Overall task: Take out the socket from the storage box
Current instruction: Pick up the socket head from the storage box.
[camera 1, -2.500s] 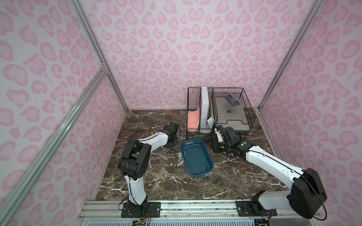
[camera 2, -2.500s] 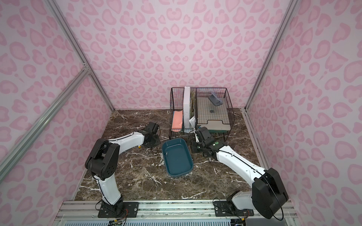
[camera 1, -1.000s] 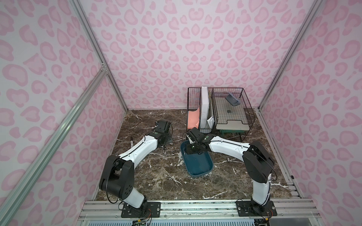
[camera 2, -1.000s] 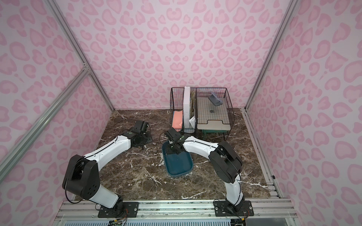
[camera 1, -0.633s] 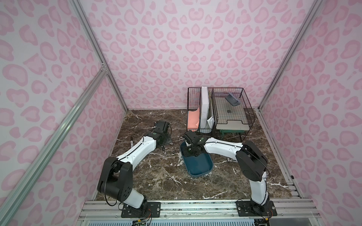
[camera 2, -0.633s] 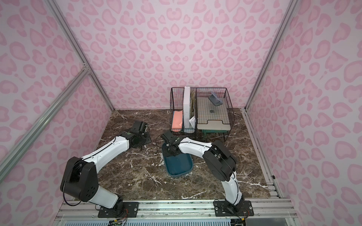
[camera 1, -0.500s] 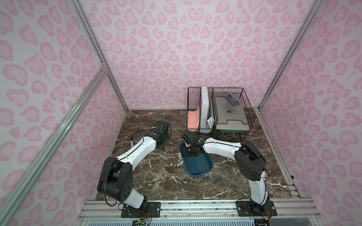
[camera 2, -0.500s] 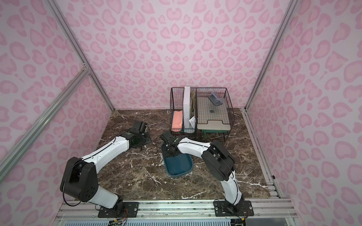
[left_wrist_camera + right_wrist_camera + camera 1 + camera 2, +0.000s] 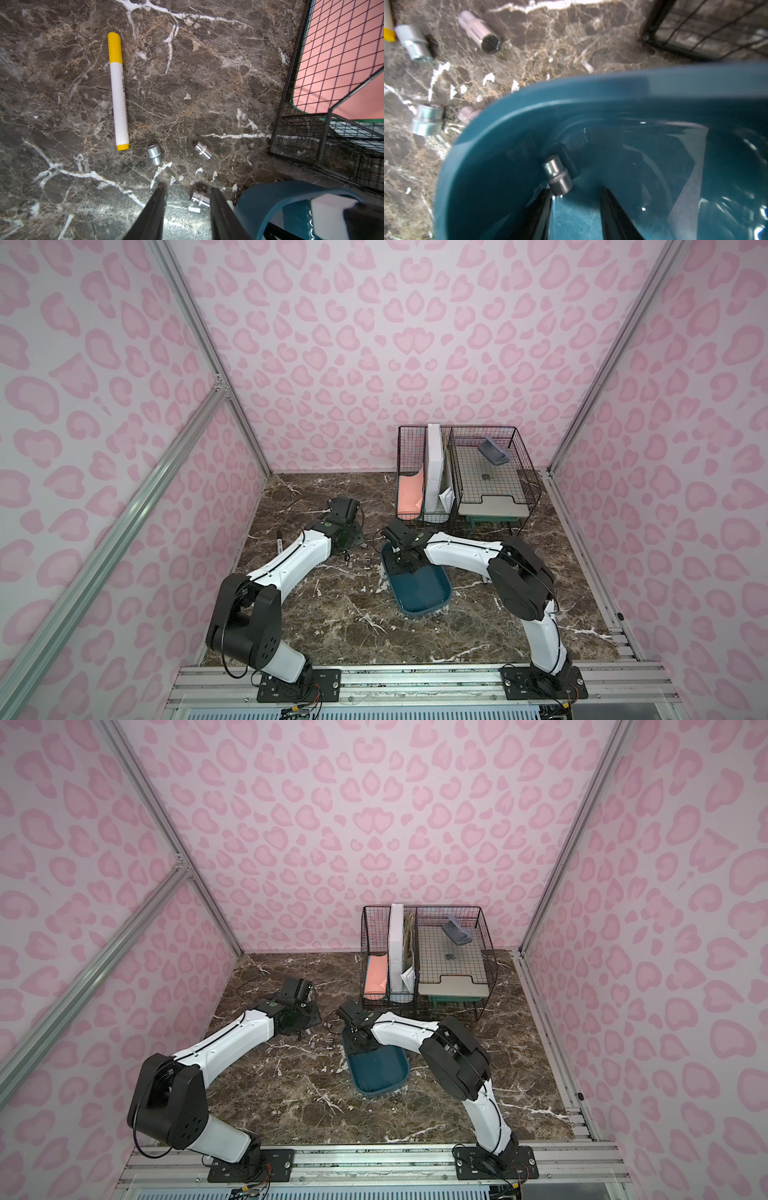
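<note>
The dark teal storage box point(image 9: 422, 608) point(image 9: 376, 1085) lies mid-table. My right gripper point(image 9: 576, 191) point(image 9: 406, 565) reaches down inside its far end and stands open. A silver socket point(image 9: 557, 178) lies on the box floor by the curved wall, just ahead of one fingertip point(image 9: 547, 194) and not between the jaws. My left gripper point(image 9: 188, 188) point(image 9: 347, 546) hovers open over the marble, left of the box rim point(image 9: 291, 192). Another socket point(image 9: 199, 198) lies on the table between its fingers, close to one, ungripped.
Three more sockets point(image 9: 154, 154) point(image 9: 203, 150) and a yellow-capped marker point(image 9: 117, 91) lie on the marble left of the box. The black wire-mesh organiser point(image 9: 457, 477), holding pink and white folders and a grey tray, stands right behind the box.
My right gripper has moved left from the organiser into the box, then crept toward its far-left corner. My left arm drew back to the left, then stayed put.
</note>
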